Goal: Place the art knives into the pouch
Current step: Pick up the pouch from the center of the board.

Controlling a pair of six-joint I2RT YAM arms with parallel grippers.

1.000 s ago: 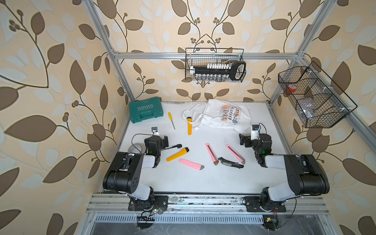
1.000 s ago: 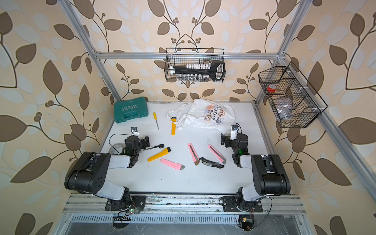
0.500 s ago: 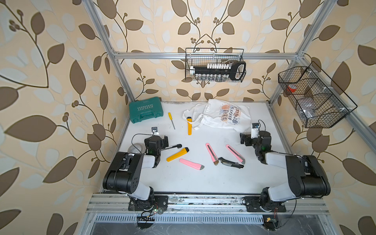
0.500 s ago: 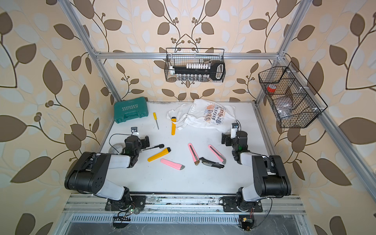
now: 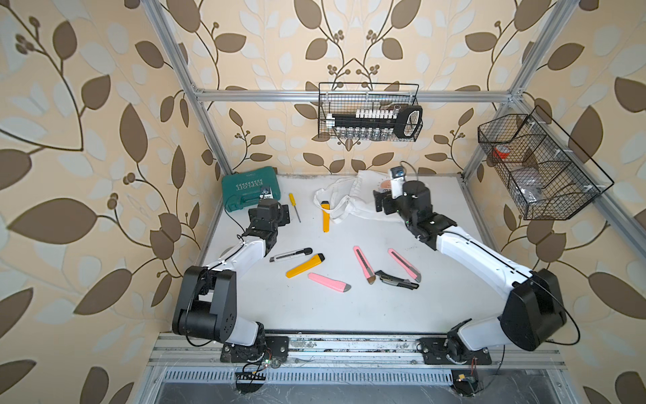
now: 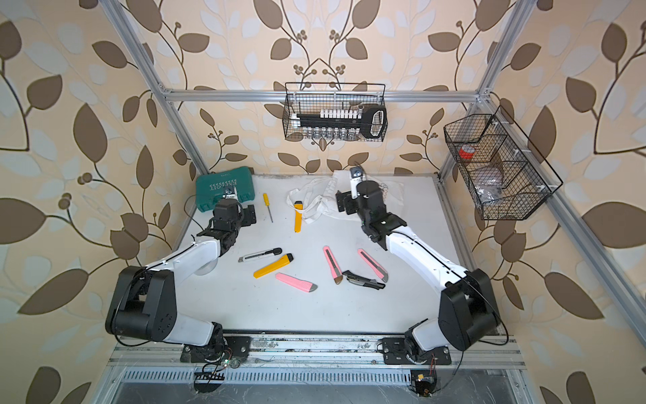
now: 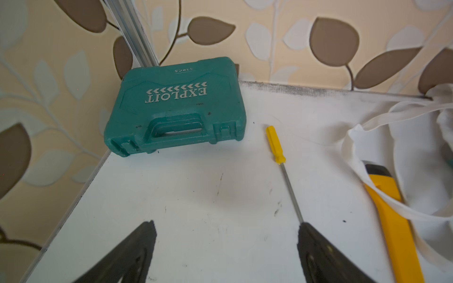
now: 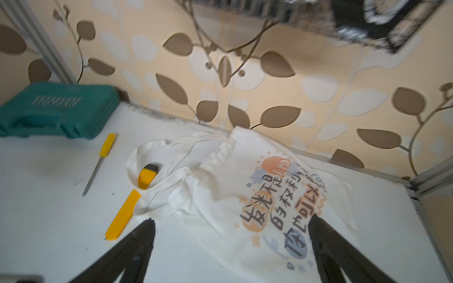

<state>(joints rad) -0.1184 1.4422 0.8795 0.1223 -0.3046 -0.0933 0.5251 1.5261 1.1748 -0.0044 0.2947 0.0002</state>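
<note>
The pouch point(image 5: 360, 196) point(image 6: 323, 196), a white cloth tote with colourful print point(image 8: 277, 203), lies crumpled at the back of the table. A yellow art knife point(image 5: 325, 221) point(image 7: 392, 220) point(image 8: 122, 218) lies with its black end under a handle loop point(image 7: 353, 156). Several more art knives, yellow point(image 5: 304, 266), pink point(image 5: 328, 282) and black point(image 5: 396, 280), are scattered mid-table. My right gripper point(image 5: 382, 203) point(image 8: 231, 225) hangs open and empty over the pouch's printed face. Open and empty too, my left gripper point(image 5: 279, 214) point(image 7: 226, 227) is near the green case, one finger beside the screwdriver tip.
A green hard tool case point(image 5: 250, 187) point(image 7: 176, 107) sits in the back left corner. A yellow-handled screwdriver point(image 5: 294, 206) point(image 7: 282, 166) lies between it and the pouch. Wire baskets hang on the back wall point(image 5: 368, 112) and the right wall point(image 5: 535, 168).
Both arms have stretched from the middle of the table toward the back. The right gripper now hangs over the pouch, and the left one is near the green case. Nothing on the table has moved.
</note>
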